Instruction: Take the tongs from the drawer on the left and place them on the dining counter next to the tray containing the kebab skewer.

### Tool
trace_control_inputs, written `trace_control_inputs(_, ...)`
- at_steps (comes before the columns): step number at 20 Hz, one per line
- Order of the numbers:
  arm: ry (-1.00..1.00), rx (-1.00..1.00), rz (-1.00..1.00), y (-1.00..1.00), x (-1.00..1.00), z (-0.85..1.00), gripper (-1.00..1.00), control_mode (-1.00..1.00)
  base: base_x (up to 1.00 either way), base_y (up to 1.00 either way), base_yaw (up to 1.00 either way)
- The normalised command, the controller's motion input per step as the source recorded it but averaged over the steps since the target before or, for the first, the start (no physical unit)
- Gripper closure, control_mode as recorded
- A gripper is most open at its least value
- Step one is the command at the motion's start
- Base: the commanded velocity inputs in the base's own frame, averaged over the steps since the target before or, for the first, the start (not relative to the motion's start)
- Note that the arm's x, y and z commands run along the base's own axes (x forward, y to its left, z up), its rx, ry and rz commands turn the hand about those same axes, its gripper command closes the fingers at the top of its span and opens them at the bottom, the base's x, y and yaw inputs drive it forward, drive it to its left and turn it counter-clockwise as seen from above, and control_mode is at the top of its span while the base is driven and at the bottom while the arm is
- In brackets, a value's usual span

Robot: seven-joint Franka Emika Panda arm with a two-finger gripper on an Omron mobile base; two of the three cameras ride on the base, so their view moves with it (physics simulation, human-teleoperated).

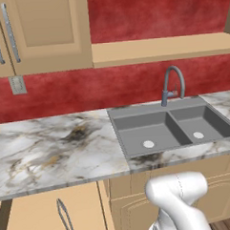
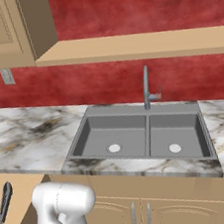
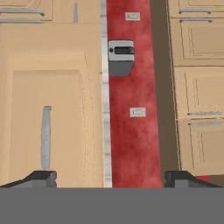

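With the gripper [image 3: 111, 177] spread wide and empty, we judge it should square up on the tongs in the open drawer [image 3: 48, 127] ahead-left before grasping.

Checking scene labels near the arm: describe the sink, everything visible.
The sink is a matte dark grey double basin set flush into the marble worktop. Both bowls look dry and hold nothing, each with a pale round drain. A divider splits them. A slim grey gooseneck faucet with a small side lever stands upright at the back rim, centred, before the red wall. Tan cabinet doors sit below.
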Motion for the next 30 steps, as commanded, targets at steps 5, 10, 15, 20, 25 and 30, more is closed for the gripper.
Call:
trace_control_inputs(5,-0.09,0.02,0.0,-0.14,-0.54,0.66,-1.0,-1.0,0.0,0.0,0.0)
trace_control_inputs(10,-0.05,0.03,0.0,-0.15,-0.48,0.72,-1.0,-1.0,0.0,0.0,0.0)
trace_control_inputs(15,0.0,0.03,0.0,-0.26,-0.12,0.68,-1.0,-1.0,0.0,0.0,0.0)
trace_control_inputs(20,0.0,0.09,0.0,-0.3,0.0,0.65,-1.0,-1.0,0.0,0.0,0.0)
trace_control_inputs(25,-0.01,0.14,-0.03,-0.29,0.0,0.63,-1.0,-1.0,0.0,0.0,0.0)
trace_control_inputs(30,0.0,0.11,-0.04,-0.4,0.0,0.63,-1.0,-1.0,0.0,0.0,0.0)
